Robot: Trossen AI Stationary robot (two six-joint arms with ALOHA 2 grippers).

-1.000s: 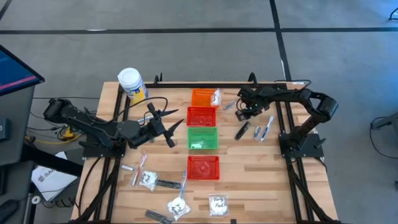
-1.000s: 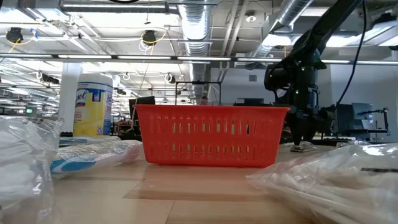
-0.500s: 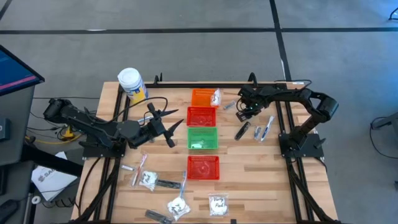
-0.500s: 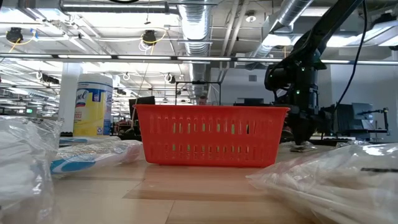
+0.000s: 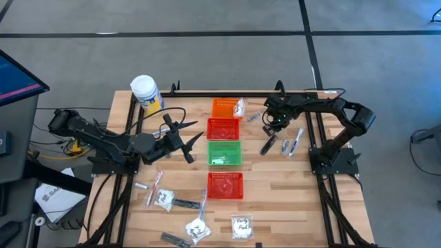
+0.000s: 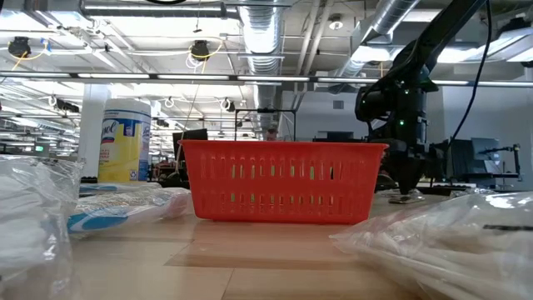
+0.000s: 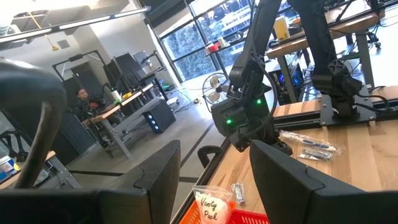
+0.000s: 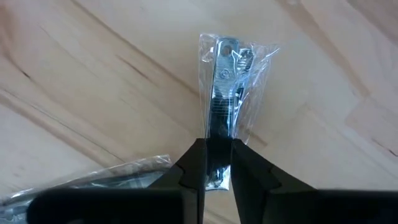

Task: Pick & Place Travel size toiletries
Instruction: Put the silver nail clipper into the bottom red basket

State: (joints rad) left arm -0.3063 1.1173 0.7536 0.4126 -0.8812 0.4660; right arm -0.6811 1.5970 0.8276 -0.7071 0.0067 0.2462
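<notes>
My right gripper (image 5: 274,126) (image 8: 219,163) points down at the table's far right and is shut on a small toiletry in a clear wrapper (image 8: 225,93), dark and silvery inside. Beside it lie a dark strip (image 5: 269,145) and wrapped toothbrushes (image 5: 293,142). More sachets and strips (image 5: 165,199) (image 5: 240,225) lie flat at the near side. A sachet (image 5: 239,107) sits at the orange basket (image 5: 222,107). My left gripper (image 5: 189,141) (image 7: 214,180) hovers open, level, left of the baskets, with nothing between its fingers. My right gripper pinches the wrapped toiletry's near end (image 8: 219,149) between its two fingers (image 8: 198,163), coming from above and pointing down. The item runs on away from the fingers, lying flat on the wood with its far end (image 8: 231,48) on the table.
A row of mesh baskets runs down the table's middle: orange, red (image 5: 223,129), green (image 5: 224,153), red (image 5: 225,184). A large white jar with a yellow label (image 5: 145,92) stands at the far left. Black rails (image 5: 313,131) border the table's sides.
My right gripper has stayed over the same spot, rolled its wrist a little, and in the right wrist view its fingers have drawn together on the wrapped toiletry. The item still lies on the table.
</notes>
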